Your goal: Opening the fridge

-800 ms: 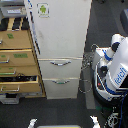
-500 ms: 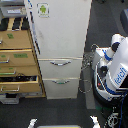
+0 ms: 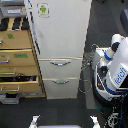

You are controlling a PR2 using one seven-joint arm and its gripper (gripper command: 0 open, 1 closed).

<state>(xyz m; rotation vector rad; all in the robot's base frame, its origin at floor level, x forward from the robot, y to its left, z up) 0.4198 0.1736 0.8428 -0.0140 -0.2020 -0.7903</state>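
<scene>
The tall white fridge [image 3: 60, 35] stands in the middle of the exterior view. Its large upper door carries a green-logo sticker [image 3: 43, 9] and looks shut. Below it are two lower drawers, both shut, each with a curved silver handle: the upper handle [image 3: 60, 62] and the lower handle [image 3: 61, 81]. No gripper shows near the fridge. The fridge's inside is hidden.
A tan wooden drawer cabinet [image 3: 15, 55] stands against the fridge on the exterior view's left, with a lower drawer [image 3: 17, 80] pulled out. A white robot body with a blue label [image 3: 114, 72] and cables stands on the right. Two small white parts [image 3: 34, 121] show at the bottom edge.
</scene>
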